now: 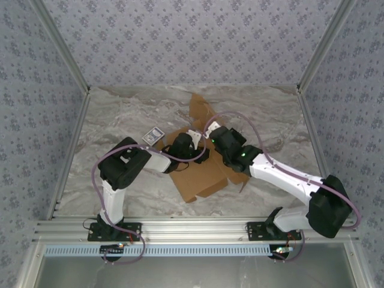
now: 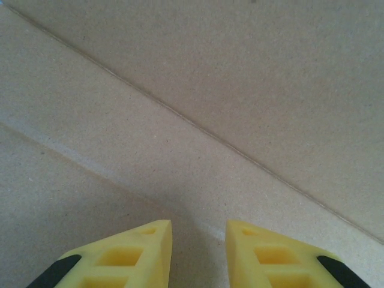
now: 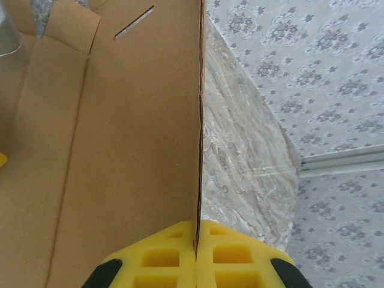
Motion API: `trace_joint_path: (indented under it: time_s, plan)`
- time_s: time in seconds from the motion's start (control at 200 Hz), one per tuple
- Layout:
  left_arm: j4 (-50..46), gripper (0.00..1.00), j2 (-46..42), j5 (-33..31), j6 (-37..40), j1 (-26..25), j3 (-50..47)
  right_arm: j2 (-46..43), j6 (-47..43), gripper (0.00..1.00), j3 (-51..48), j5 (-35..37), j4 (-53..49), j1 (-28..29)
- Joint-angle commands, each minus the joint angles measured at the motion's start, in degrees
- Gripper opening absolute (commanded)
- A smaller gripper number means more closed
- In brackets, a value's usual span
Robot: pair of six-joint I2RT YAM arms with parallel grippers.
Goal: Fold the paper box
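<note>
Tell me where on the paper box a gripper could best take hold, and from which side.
A thin free edge, approached edge-on from outside, as the right gripper does: it is shut on a panel edge of the paper box. Under the left gripper the sheet lies flat with only creases, likely nothing to pinch.

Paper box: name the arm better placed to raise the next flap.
Right, probably. The right hand is shut on the edge of a paper box panel, ready to swing it. The left hand sits over flat cardboard, fingers apart, gripping nothing.
</note>
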Motion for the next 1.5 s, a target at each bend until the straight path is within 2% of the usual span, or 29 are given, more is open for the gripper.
trace_joint_path:
  time_s: [0.0,0.15,0.24,0.45,0.635,0.76,0.929,1.034,1.159,1.324,1.494]
  plan:
    - [-0.23,0.29,2.46,1.88,-2.38,0.15,-0.55,2.52,-1.78,0.00,-1.48,5.94,-0.64,1.98]
    - [-0.34,0.29,0.60,1.81,-2.47,0.19,-0.97,3.12,-5.79,0.00,-1.70,7.50,1.77,1.91]
    - [-0.64,0.31,-1.82,1.25,-2.48,0.35,-1.68,1.98,-6.56,0.00,-1.32,5.36,2.30,1.04]
    - [-3.89,0.39,-10.32,0.44,-0.75,1.43,-4.14,-1.95,-10.60,0.00,-0.89,-9.41,0.85,-5.19]
    - [-11.41,0.41,-19.21,-2.83,2.93,3.85,-6.66,-5.63,-14.93,0.00,-0.81,-22.02,0.97,-12.36]
    - [-18.29,0.43,-24.70,-5.04,6.88,7.65,-7.03,-7.73,-19.61,0.00,-1.44,-29.07,3.67,-16.08]
    - [-22.56,0.46,-29.72,-3.02,9.65,14.94,-5.85,-6.90,-25.73,0.00,-0.29,-34.66,6.98,-19.87]
    - [-26.13,0.48,-30.55,0.64,11.49,18.04,-1.98,-5.33,-31.24,0.00,0.43,-37.74,7.91,-20.61]
    - [-33.10,0.51,-29.73,4.62,12.97,19.20,5.66,-3.26,-36.38,0.00,1.37,-39.72,8.51,-20.86]
    - [-44.34,0.51,-25.91,8.25,9.93,19.32,18.43,-0.86,-39.69,0.00,2.71,-40.48,8.93,-21.21]
    - [-55.77,0.52,-19.25,8.64,7.18,19.10,30.66,0.25,-40.64,0.00,3.39,-40.50,10.27,-20.88]
